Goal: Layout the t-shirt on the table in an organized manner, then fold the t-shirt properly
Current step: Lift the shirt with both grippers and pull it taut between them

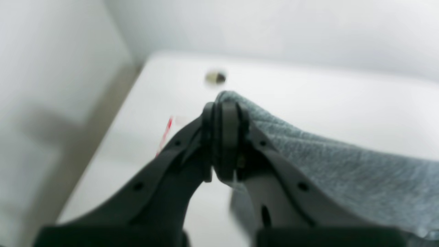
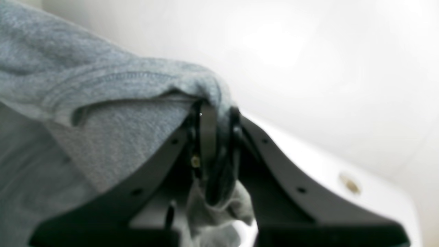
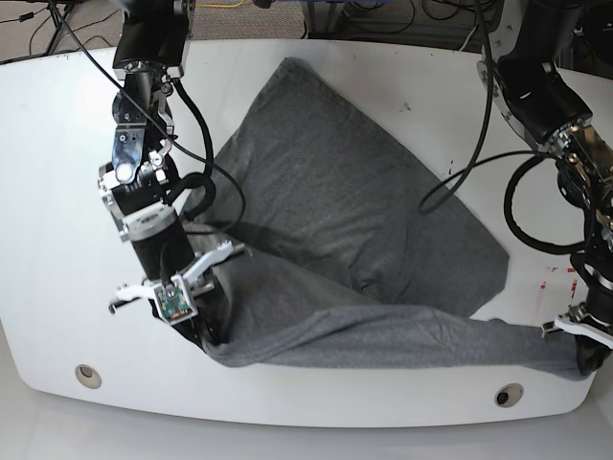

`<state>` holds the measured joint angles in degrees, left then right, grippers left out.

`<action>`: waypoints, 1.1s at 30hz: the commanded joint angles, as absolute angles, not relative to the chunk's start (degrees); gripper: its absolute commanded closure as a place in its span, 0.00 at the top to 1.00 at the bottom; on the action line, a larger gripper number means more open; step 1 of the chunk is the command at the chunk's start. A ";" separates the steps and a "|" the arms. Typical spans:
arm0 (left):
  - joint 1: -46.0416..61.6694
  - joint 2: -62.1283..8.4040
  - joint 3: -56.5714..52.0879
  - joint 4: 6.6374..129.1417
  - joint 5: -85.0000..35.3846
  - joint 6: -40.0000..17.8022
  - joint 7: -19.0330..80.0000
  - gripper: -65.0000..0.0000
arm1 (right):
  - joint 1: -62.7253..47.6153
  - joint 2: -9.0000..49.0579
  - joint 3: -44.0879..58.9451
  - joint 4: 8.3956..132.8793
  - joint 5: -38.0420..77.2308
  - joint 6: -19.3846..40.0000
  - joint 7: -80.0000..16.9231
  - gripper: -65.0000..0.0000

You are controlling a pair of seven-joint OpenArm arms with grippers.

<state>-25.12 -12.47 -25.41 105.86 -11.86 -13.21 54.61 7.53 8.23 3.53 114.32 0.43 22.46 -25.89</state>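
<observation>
Left tool [image 1: 223,144] pinches t-shirt [image 3: 354,220]; only base view shows its spread.

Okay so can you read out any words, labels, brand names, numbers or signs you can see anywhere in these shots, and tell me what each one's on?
None can be read.
t-shirt: plain grey, no print or label showing.
table: only small dark specks and a red tape mark, no lettering.
green circuit board by the right gripper: any marking is too small to read.
Both wrist views are blurred.
</observation>
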 commanded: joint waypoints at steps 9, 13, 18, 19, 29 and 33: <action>-43.12 -17.10 -25.45 106.95 -11.38 -13.05 57.54 0.04 | 26.42 10.24 2.51 115.38 1.10 25.27 -30.81 0.06; -50.07 -19.74 -25.10 106.51 -11.47 -13.05 57.98 0.04 | 34.33 10.51 2.51 115.30 1.10 26.42 -33.54 0.06; -58.59 -22.90 -21.23 105.27 -11.47 -13.14 58.07 0.04 | 43.12 10.86 2.51 115.21 1.10 27.74 -36.70 0.06; -59.65 -23.25 -20.79 105.01 -11.47 -13.14 58.07 0.04 | 44.18 11.12 2.51 115.21 1.10 27.91 -37.14 0.06; -67.74 -23.78 -16.66 103.34 -11.74 -15.69 60.18 0.04 | 50.07 13.58 2.51 115.30 1.19 28.70 -39.78 0.06; -65.80 -23.69 -16.04 105.27 -11.74 -15.96 61.05 0.04 | 47.60 14.37 2.51 115.38 1.10 29.14 -39.78 0.06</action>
<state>-65.71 -23.35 -16.23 103.79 -12.47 -16.14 62.13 47.86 13.26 2.15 114.83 1.80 29.82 -39.70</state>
